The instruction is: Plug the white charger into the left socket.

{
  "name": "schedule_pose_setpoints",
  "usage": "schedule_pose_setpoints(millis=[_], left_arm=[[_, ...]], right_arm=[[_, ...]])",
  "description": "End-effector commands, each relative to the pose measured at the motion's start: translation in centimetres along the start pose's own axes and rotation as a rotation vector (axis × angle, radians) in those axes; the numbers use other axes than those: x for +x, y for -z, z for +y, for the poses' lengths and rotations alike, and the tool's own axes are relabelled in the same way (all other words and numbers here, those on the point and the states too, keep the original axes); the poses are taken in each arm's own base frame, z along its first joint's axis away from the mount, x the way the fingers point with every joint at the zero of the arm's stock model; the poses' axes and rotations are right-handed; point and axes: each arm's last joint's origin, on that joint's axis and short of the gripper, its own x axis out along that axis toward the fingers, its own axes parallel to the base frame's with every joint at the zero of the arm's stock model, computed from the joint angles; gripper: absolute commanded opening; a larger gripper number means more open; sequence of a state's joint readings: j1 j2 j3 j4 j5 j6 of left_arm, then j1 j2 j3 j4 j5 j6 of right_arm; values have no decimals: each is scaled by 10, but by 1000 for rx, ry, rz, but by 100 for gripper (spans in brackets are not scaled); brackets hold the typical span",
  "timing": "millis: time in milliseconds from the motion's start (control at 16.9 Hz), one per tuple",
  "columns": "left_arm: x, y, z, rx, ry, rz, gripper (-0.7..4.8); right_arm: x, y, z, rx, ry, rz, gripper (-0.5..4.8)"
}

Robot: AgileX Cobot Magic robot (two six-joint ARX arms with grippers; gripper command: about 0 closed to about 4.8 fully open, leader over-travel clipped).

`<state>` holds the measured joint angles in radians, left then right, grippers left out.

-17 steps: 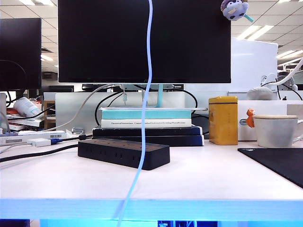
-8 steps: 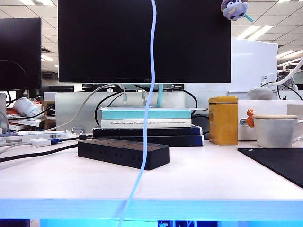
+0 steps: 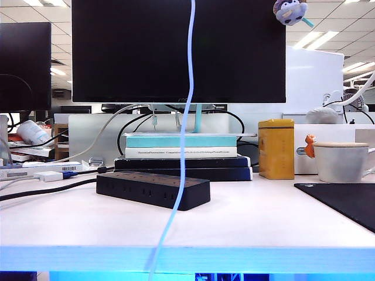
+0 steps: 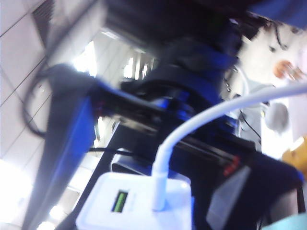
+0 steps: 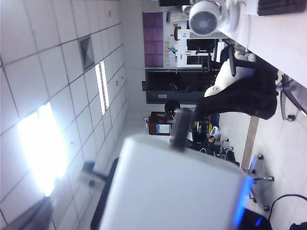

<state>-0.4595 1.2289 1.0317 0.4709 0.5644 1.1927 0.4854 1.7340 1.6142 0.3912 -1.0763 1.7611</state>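
Observation:
Neither gripper shows in the exterior view, both being above it. The white charger (image 4: pixel 139 206) sits between the dark fingers of my left gripper (image 4: pixel 158 163), which is shut on it. Its yellowish USB port (image 4: pixel 120 200) faces the camera, and its thin white cable (image 4: pixel 216 110) is plugged in beside the port. The cable (image 3: pixel 186 117) hangs down in front of the black power strip (image 3: pixel 153 188); the left socket (image 3: pixel 120 186) lies at the strip's cord end. The charger's pronged face (image 5: pixel 182 187) fills the right wrist view. My right gripper (image 5: pixel 144 206) is open, one finger (image 5: pixel 29 215) standing off the charger.
Behind the strip stand a stack of books (image 3: pixel 181 157) and a large monitor (image 3: pixel 176 50). A yellow tin (image 3: pixel 276 148), a white mug (image 3: pixel 342 161) and a black mat (image 3: pixel 343 202) are on the right. A flat white gadget with a blue connector (image 3: pixel 50 175) lies at the left.
The hanging cable has swayed slightly to the right at its upper part. Nothing on the table has moved.

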Motion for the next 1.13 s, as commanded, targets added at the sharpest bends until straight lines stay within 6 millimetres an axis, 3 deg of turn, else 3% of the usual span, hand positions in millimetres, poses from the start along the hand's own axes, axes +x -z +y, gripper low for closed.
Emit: schedule_pose_setpoints(millis=[59,237,533,711,888,1125], left_arm=[[-1,-2,10,-125,-98,24,121],[-3,1,14,-220,-167,81,120],[-16,19,21,-601,-165,59,118],[-21,26,16,-788,-54,37,119],[-20,30,4,-949,87,18,120],[-16,35,-1,-1208,133,3,120]], right_arm=[[-10,-2,9,-67,-17,-8,479],[-31,-12,11,-80,-5,-32,479],[-67,-27,15,-197,14,-96,479],[-74,-29,18,-353,18,-114,479],[-75,-29,19,-615,25,-113,479],[-74,-26,17,-926,31,-16,479]])
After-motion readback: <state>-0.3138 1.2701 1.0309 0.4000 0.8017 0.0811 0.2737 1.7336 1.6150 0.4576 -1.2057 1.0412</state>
